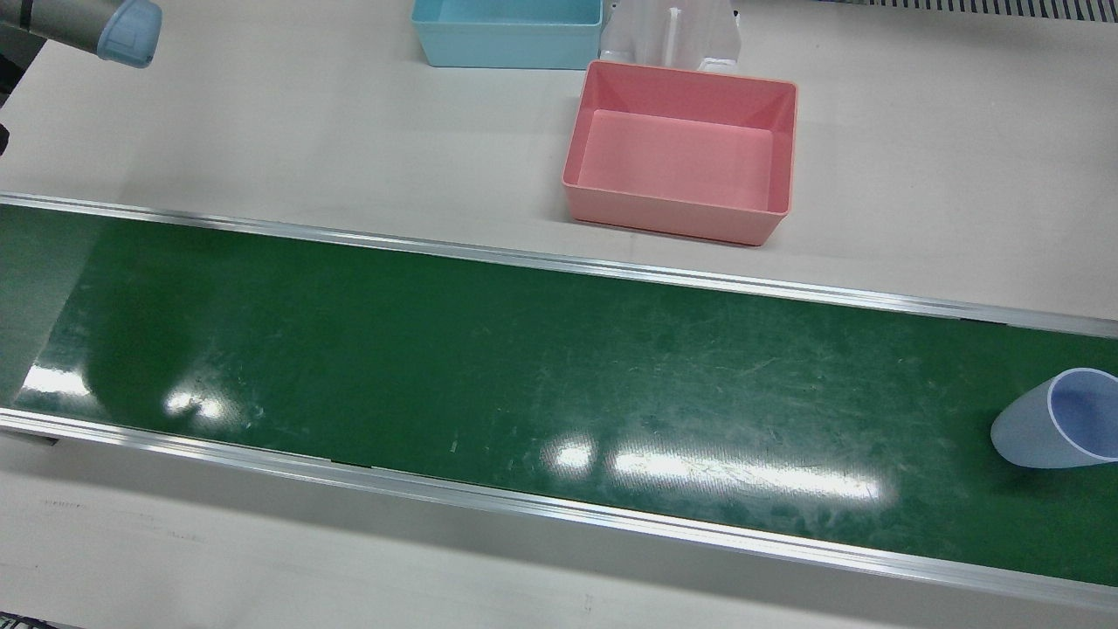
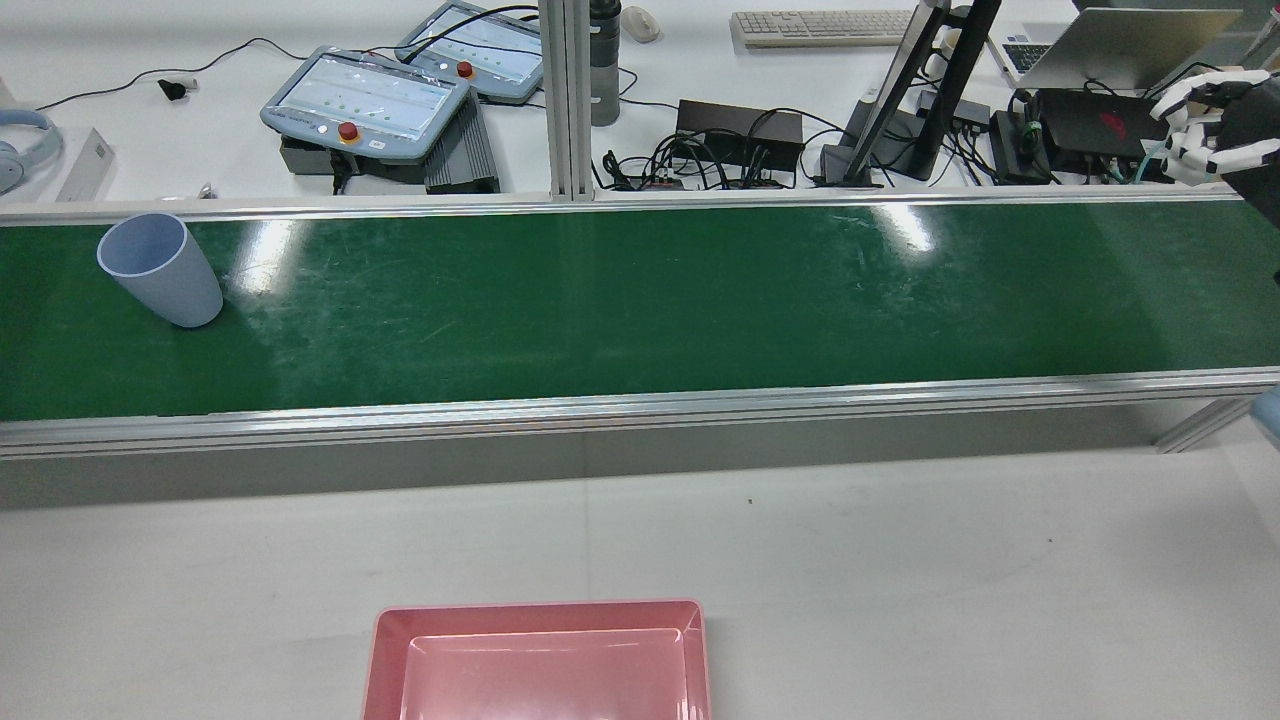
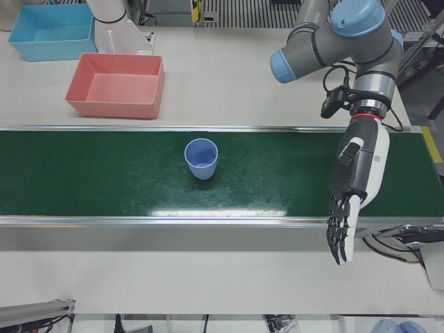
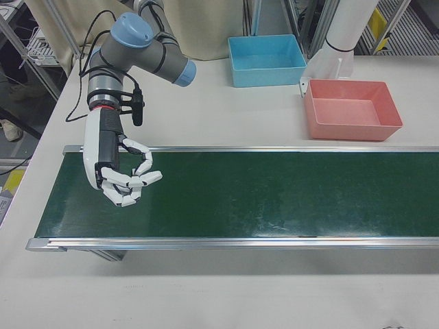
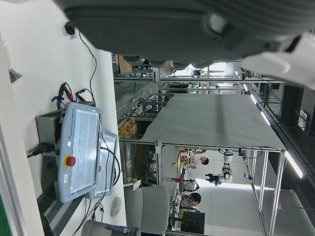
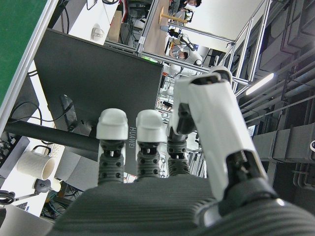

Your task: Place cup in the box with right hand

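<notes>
A pale blue cup (image 1: 1057, 419) stands upright on the green conveyor belt (image 1: 437, 367), also seen in the rear view (image 2: 160, 268) and the left-front view (image 3: 202, 158). The pink box (image 1: 672, 218) sits empty on the white table beside the belt, on the robot's side (image 2: 540, 606) (image 3: 114, 109) (image 4: 357, 130). My right hand (image 4: 123, 175) hangs over the far end of the belt, away from the cup, fingers loosely curled and empty (image 2: 1215, 125). My left hand (image 3: 345, 208) hangs over the belt's operator-side edge, fingers pointing nearly sideways, empty, beside the cup.
A light blue box (image 1: 507, 48) stands behind the pink box next to a white pedestal (image 1: 672, 35). Aluminium rails (image 1: 559, 262) edge the belt. Teach pendants (image 2: 365, 100), cables and monitors lie beyond the belt.
</notes>
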